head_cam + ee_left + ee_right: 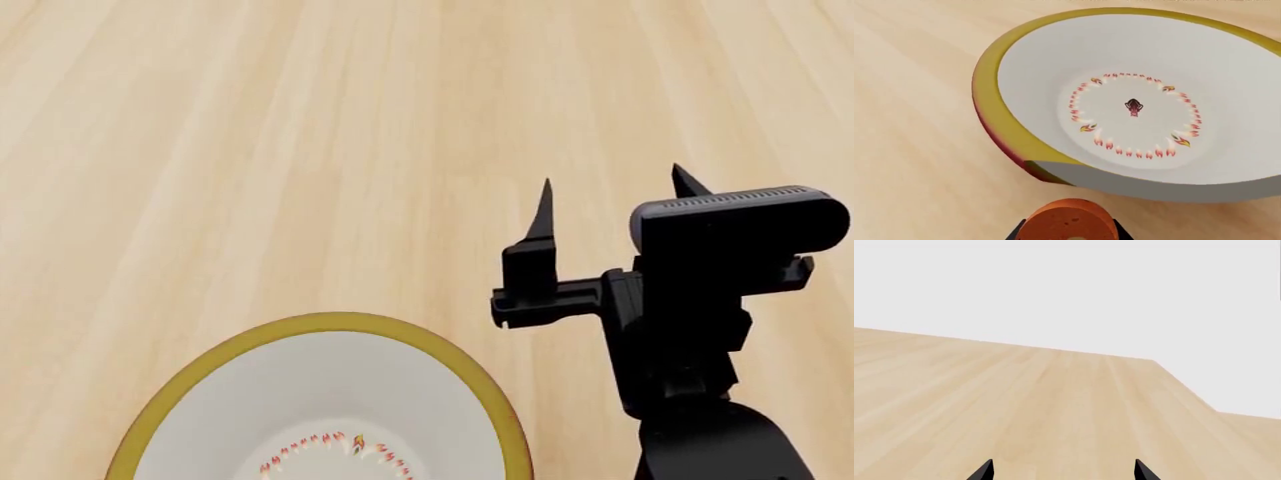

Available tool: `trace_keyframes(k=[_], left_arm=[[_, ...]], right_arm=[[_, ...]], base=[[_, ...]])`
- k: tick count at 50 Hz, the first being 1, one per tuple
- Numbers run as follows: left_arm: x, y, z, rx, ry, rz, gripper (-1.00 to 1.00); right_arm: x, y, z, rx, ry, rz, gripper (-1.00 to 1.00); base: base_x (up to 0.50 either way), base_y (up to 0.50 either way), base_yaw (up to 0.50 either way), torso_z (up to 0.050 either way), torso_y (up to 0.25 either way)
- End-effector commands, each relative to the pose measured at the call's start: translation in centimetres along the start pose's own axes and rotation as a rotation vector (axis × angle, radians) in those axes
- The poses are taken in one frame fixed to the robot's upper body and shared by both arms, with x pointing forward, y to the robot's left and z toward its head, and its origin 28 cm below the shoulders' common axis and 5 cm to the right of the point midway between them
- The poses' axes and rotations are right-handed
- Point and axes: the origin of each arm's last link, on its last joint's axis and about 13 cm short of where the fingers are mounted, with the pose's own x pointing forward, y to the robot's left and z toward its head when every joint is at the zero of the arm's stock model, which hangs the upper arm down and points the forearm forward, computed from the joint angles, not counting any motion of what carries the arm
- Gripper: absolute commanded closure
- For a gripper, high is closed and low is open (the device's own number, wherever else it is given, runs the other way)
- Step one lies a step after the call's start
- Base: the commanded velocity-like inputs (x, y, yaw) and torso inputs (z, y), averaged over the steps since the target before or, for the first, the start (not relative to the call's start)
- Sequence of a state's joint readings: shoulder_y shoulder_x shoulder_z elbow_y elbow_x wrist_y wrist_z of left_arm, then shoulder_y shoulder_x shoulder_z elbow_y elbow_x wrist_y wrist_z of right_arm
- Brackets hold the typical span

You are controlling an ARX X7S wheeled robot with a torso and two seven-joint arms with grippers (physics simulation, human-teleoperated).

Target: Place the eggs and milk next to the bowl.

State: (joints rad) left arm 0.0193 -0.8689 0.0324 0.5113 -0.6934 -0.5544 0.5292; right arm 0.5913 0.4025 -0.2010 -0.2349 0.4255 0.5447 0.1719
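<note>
The orange egg (1067,220) is clamped in the left gripper (1069,231), low centre, just beside the bowl (997,100); it should be lowered gently outside the rim. The right gripper (611,205) is held apart, empty.

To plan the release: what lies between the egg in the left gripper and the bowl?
Only bare wooden table shows between the orange-brown egg and the bowl in the left wrist view.
</note>
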Motion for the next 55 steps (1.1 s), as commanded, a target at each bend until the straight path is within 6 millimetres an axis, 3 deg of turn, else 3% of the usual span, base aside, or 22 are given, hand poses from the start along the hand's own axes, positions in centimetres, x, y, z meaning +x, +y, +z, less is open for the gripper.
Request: trace_keyframes(k=[1,5,6,31,55], left_arm=[[0.6,-0.3,-1.3,-0.055,0.025,-0.039,1.0],[0.7,-0.2,-1.2,-0.065,0.024,-0.023,1.0],[0.6,-0.2,-1.3,-0.064,0.029,-0.025,-1.0],[-0.3,-0.7,-0.9,-0.039,0.039,-0.016,-1.0],[-2.6,-1.4,1.4,0.04,-0.003,0.034,-1.0]], right_arm=[[0.2,-0.2,0.2,0.007,-0.013,-0.01,-1.0],[0.2,-0.2,0.1,0.006,-0.013,-0.009,-1.0],[0.2,-0.2,0.1,0.007,-0.012,-0.009,-1.0],[0.0,-0.1,-0.2,0.014,-0.01,-0.008,-1.0],[0.0,0.0,-0.4,0.022,-0.012,-0.002,-1.0]], base=[[0.0,0.0,0.0,0.0,0.0],[0.0,0.0,0.0,0.0,-0.003],[0.0,0.0,0.0,0.0,0.0],[0.0,0.0,0.0,0.0,-0.002],[0.0,0.0,0.0,0.0,0.0]])
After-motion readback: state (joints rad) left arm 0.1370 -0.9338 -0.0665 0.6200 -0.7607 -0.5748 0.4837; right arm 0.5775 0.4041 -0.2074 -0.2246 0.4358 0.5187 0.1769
